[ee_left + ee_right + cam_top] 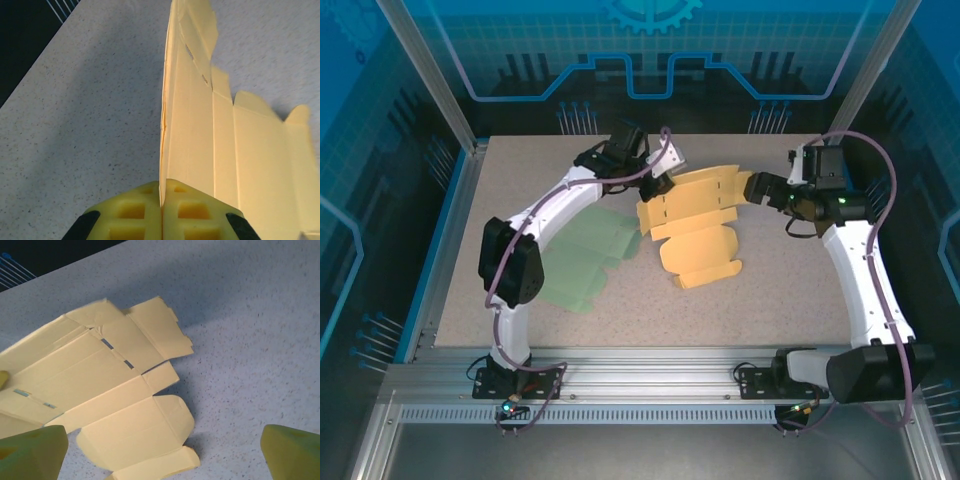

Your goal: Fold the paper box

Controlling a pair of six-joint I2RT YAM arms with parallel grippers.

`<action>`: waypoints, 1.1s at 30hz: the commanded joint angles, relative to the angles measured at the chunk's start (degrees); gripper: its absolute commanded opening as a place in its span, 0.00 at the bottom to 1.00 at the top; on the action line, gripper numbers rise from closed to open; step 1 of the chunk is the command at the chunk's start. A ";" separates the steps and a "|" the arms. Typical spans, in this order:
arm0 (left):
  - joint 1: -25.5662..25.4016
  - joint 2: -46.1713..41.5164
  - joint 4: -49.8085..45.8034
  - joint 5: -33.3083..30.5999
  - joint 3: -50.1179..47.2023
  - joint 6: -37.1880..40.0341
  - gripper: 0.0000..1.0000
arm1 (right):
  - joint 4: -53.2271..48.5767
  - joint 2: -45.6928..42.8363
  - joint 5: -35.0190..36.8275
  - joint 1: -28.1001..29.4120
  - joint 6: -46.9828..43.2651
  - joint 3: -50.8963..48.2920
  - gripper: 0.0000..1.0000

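Box [695,225] lies between the arms, its back edge pinched near the left corner by the left gripper [161,199], its free right end just beside the wide-open right gripper [758,187] (the likelier folder).

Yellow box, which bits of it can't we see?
- Left wrist view: the box edge pinched between the shut left fingers is hidden; its right side leaves the frame.
- Right wrist view: its left and bottom parts leave the frame; the right fingers cover a corner.
- Top view: the left arm covers part of the green sheet.
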 commanded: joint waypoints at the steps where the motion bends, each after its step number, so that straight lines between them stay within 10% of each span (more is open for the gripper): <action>1: -2.63 -1.03 15.26 -8.34 -8.73 8.64 0.00 | 3.47 1.25 -7.73 -2.96 2.56 -3.32 1.00; 19: -10.39 -1.09 65.25 -24.64 -36.39 24.58 0.00 | 12.14 10.06 -16.84 -5.29 2.39 -8.18 0.89; 33: -11.07 0.20 69.07 -25.82 -38.90 33.88 0.00 | 6.40 23.91 -7.93 2.78 -3.17 10.14 0.77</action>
